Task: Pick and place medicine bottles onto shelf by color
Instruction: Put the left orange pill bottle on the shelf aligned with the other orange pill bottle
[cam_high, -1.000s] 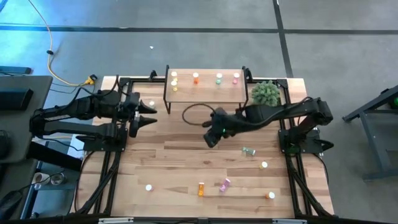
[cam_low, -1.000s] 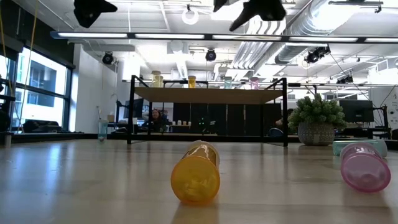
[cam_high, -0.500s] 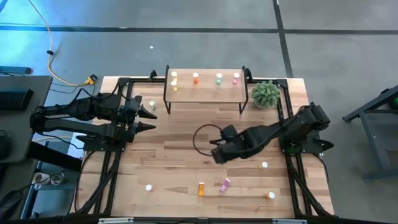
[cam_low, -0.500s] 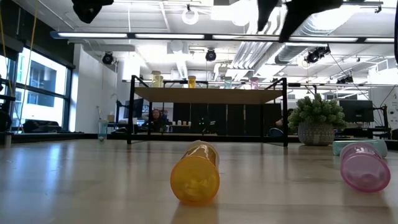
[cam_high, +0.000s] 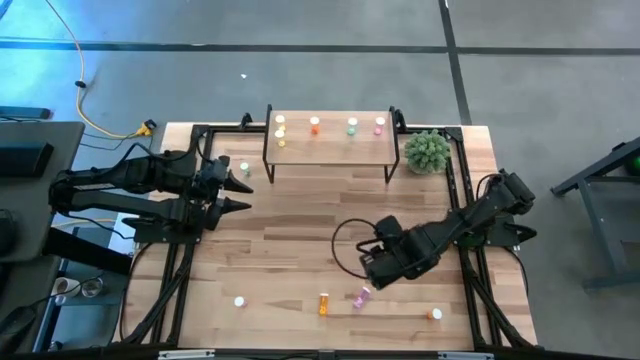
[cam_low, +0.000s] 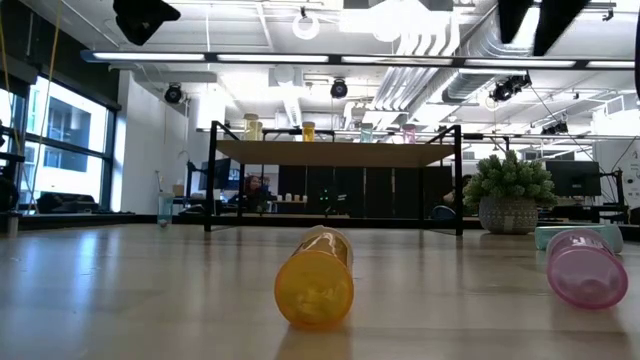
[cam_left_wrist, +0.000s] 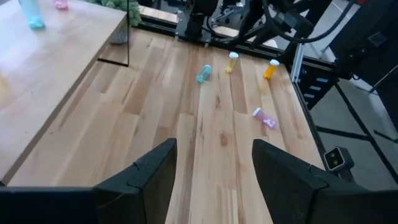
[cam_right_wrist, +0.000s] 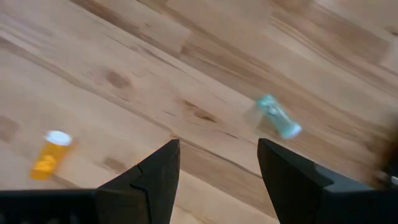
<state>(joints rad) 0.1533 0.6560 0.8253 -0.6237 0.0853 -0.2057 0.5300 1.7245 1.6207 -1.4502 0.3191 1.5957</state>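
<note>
Medicine bottles are split between desk and shelf. Right hand (cam_high: 368, 268) is moving well above the front-right part of the desk (cam_high: 290, 230), fingers (cam_right_wrist: 155, 174) spread apart, nothing between them. Its wrist view looks past the fingers at a green bottle (cam_right_wrist: 278, 117) lying on its side and an orange one (cam_right_wrist: 51, 152), white cap up-slope, both clear of the fingers. From above, a pink bottle (cam_high: 361, 295) lies just beside the right hand, toward the front edge; an orange bottle (cam_high: 323, 303) lies near it, w/ a white-capped one (cam_high: 239, 300) further left and another orange (cam_high: 436, 314) at the front-right. Low view shows the orange (cam_low: 315, 277) and pink (cam_low: 585, 267) ones lying on their sides, caps away from the camera.

Left hand (cam_high: 240, 187) hangs at the desk's left side, fingers (cam_left_wrist: 140, 180) also apart and empty, pointing across the desk; a green bottle (cam_high: 245, 168) stands close by it.

Shelf (cam_high: 330, 148) stands at the back-centre w/ bottles upright along its far edge: two yellow (cam_high: 280, 126), one orange (cam_high: 315, 124), one green (cam_high: 352, 125), one pink (cam_high: 380, 124). Plant ball (cam_high: 427, 150) sits just right of the shelf.
</note>
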